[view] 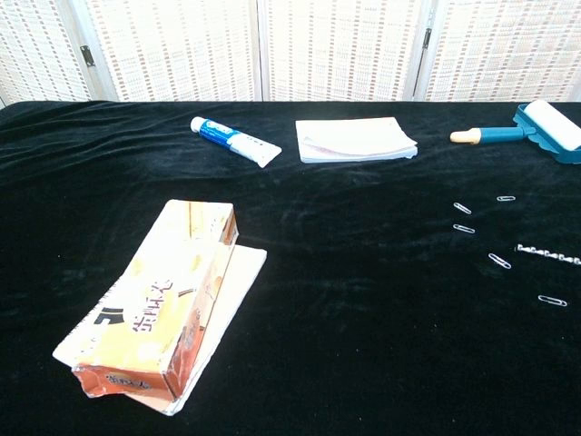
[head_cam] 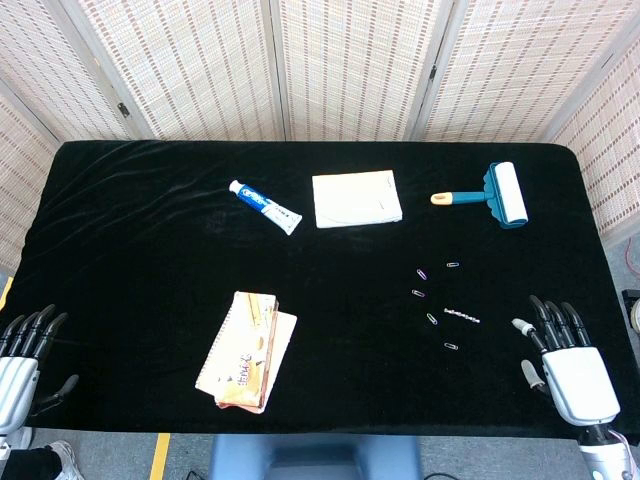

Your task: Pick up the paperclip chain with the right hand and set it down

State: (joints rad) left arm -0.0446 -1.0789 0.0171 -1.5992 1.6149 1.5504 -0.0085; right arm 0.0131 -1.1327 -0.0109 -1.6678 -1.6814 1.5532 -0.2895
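Matt black velvet-like table cloth (head_cam: 150, 230); thin shiny metal paperclip chain (head_cam: 462, 315); glossy cardboard box (view: 154, 313); matt paper notepad (head_cam: 356, 198).

Head view: high, looking steeply down on the whole table (head_cam: 140, 200). Chest view: low, near, facing 12 o'clock across the same tabletop.

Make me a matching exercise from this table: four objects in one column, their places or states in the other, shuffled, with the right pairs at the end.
Things:
1. paperclip chain
2. toothpaste tube
3. lint roller
4. orange box

Places:
A. far right part of the table, yellow-tipped handle pointing left
B. lying on a notebook near the front edge
C. among loose paperclips, to the left of the right hand
D. just left of the white notepad

Pairs: 1-C, 2-D, 3-A, 4-B
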